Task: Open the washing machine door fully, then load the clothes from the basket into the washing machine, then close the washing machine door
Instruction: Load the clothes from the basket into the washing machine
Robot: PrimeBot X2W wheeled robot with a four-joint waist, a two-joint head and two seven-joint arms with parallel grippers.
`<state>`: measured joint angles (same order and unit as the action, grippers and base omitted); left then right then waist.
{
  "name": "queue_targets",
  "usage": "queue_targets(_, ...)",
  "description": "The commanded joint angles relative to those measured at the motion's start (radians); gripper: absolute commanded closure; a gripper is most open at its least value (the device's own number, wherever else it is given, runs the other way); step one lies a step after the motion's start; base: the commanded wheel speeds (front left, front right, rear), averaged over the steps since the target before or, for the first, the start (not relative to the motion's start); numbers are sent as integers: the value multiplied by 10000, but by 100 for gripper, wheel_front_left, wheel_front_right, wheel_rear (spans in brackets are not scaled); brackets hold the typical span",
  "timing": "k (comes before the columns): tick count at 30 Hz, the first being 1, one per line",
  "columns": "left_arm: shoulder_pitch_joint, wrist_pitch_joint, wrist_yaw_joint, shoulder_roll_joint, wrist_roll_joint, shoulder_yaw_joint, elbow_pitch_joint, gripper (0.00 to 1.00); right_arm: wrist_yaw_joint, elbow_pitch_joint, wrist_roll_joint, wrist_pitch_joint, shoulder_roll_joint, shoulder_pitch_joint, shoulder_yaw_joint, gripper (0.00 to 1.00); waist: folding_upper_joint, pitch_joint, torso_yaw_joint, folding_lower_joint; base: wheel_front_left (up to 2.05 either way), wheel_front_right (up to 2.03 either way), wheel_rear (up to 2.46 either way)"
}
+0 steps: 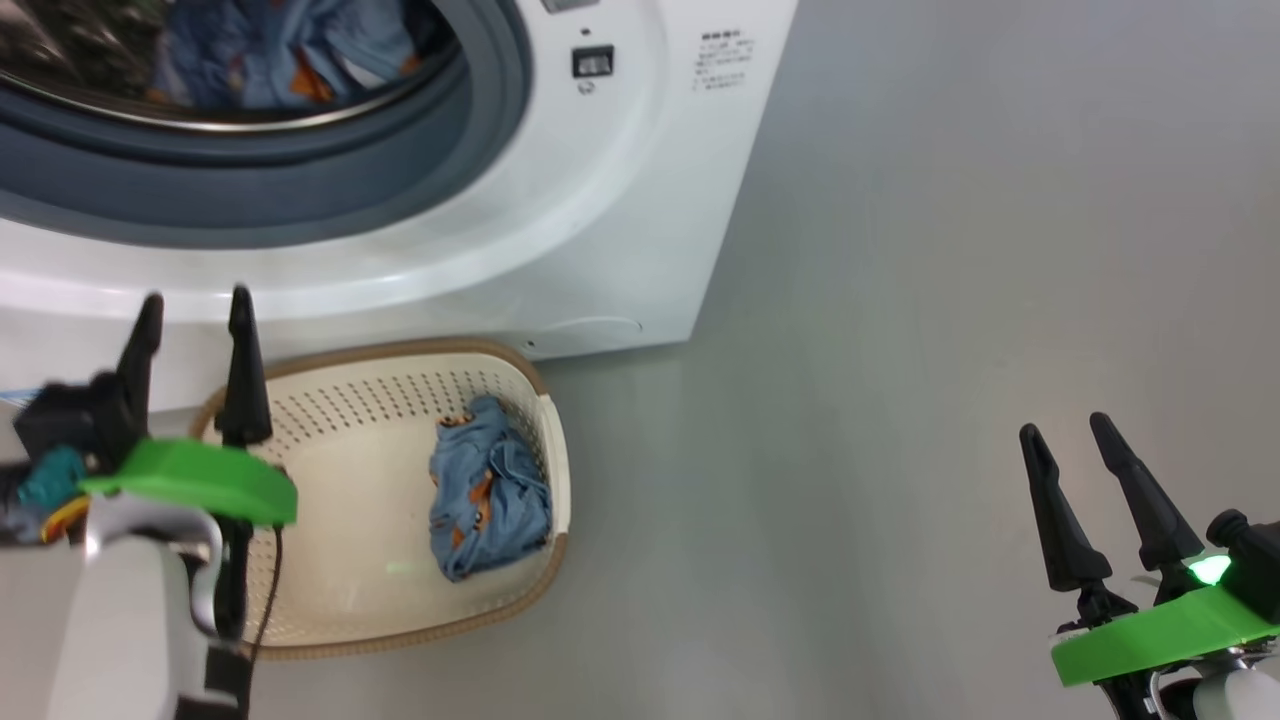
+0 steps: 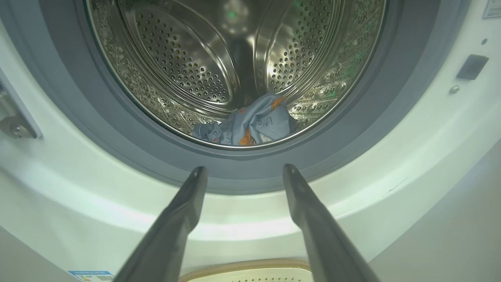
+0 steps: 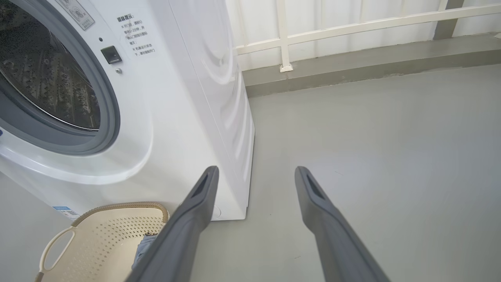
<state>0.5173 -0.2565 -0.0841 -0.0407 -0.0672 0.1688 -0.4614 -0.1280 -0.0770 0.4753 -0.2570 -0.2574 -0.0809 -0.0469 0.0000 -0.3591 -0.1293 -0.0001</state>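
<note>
The white washing machine (image 1: 610, 200) stands with its opening uncovered; its door is out of view. Light-blue clothes (image 2: 250, 125) lie at the bottom of the steel drum (image 2: 188, 58), also seen in the head view as clothes (image 1: 290, 50). One more blue garment (image 1: 488, 505) rests in the cream basket (image 1: 330, 600) on the floor before the machine. My left gripper (image 1: 195, 315) hangs open and empty above the basket's left end, fingers pointing at the machine's lower front. My right gripper (image 1: 1065, 425) is open and empty over bare floor to the right.
Grey floor (image 1: 950, 300) spreads to the right of the machine. A white railing and a low grey kerb (image 3: 352, 58) run along the far side. The basket's rim (image 3: 117, 205) touches the machine's base beside a blue label (image 3: 64, 209).
</note>
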Motion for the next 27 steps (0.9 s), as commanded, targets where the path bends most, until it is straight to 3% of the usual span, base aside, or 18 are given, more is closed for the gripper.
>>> queue_targets(1,-345,-53,-39,-223,-12,211,424,0,-27,170,-85,-48,-232,254,-95,0,0,402,252,1,0,0,0)
queue_targets(27,-5158,-53,-82,-96,-512,245,2856,0,-27,252,-191,-48,-453,2586,371,0,0,2936,962,1,0,0,0)
